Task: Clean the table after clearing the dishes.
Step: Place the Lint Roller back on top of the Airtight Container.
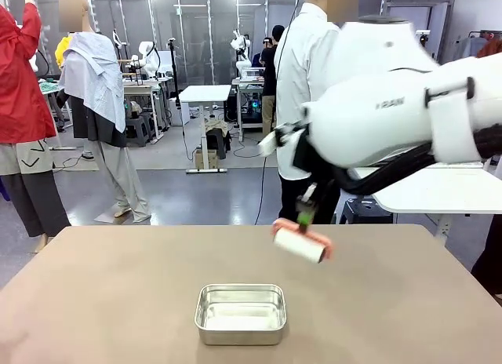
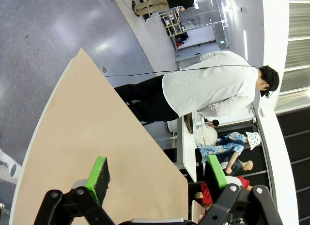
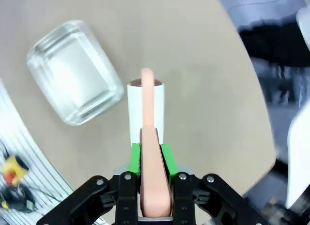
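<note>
The right gripper (image 3: pixel 150 157) is clamped on the salmon-pink handle of a lint roller (image 1: pixel 300 244), its green pads pressing the handle from both sides, and the roller's white drum hangs tilted over the table (image 1: pixel 118 301), right of centre and toward the far edge. The drum is in the air, well clear of the brownish top. In the right wrist view the roller (image 3: pixel 145 113) points away from the fingers, with the table (image 3: pixel 203 79) beneath it. A shiny steel rectangular tin (image 1: pixel 240 313) sits on the near middle of the table, nearer and to the left of the roller, well apart from it; in the right wrist view the tin (image 3: pixel 73 72) looks blurred. The right arm's bulky white body does not hide the gripper itself in the front view. The left gripper (image 2: pixel 160 179) hangs with its jaws spread wide and nothing between them, above the table's (image 2: pixel 87 128) edge. A person in a white shirt (image 2: pixel 208 91) stands at the far side.
</note>
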Robot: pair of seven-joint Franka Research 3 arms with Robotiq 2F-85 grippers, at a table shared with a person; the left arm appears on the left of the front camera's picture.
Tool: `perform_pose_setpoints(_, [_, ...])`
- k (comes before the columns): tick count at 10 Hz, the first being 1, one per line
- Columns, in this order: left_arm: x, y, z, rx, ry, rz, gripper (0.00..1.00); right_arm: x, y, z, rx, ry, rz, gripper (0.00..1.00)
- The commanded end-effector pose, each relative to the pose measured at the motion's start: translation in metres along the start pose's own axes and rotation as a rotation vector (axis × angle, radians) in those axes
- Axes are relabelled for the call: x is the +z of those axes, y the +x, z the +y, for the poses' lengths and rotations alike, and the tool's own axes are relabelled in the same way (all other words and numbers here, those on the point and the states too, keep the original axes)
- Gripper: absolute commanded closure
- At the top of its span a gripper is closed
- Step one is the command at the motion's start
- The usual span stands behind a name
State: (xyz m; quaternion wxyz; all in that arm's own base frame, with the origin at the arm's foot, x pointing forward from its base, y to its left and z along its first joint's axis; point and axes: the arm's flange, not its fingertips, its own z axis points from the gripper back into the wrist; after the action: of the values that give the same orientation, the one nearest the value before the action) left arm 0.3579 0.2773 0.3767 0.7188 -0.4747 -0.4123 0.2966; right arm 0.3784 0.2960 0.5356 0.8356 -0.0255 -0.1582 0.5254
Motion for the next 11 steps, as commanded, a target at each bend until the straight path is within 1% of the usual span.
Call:
perform_pose_setpoints(1, [0.003, 0.004, -0.001, 0.011, -0.005, 0.009, 0.0, -0.001, 0.026, 0.023, 0.267, -0.002, 0.007, 0.78])
perform_pose_setpoints(2, [0.003, 0.004, -0.001, 0.011, -0.005, 0.009, 0.0, -0.003, 0.04, 0.039, 0.367, 0.009, 0.009, 0.78])
perform_pose_setpoints(3, [0.003, 0.004, -0.001, 0.011, -0.005, 0.009, 0.0, -0.009, 0.051, 0.048, 0.407, 0.008, 0.028, 0.78])
perform_pose_setpoints(4, [0.003, 0.004, -0.001, 0.011, -0.005, 0.009, 0.0, -0.012, 0.058, 0.053, 0.387, 0.032, 0.025, 0.78])
perform_pose_setpoints(5, [0.003, 0.004, -0.001, 0.011, -0.005, 0.009, 0.0, -0.009, 0.046, 0.063, 0.349, 0.032, 0.013, 0.78])
perform_pose_setpoints(8, [0.003, 0.004, -0.001, 0.011, -0.005, 0.009, 0.0, -0.009, 0.046, 0.063, 0.349, 0.032, 0.013, 0.78])
perform_pose_setpoints(9, [0.003, 0.004, -0.001, 0.011, -0.005, 0.009, 0.0, -0.012, 0.052, 0.06, 0.37, 0.035, 0.014, 0.78])
perform_pose_setpoints(10, [0.003, 0.004, -0.001, 0.011, -0.005, 0.009, 0.0, -0.012, 0.058, 0.058, 0.42, 0.116, 0.032, 0.78])
perform_pose_setpoints(11, [0.003, 0.004, -0.001, 0.011, -0.005, 0.009, 0.0, -0.024, 0.074, 0.059, 0.44, 0.126, 0.071, 0.78])
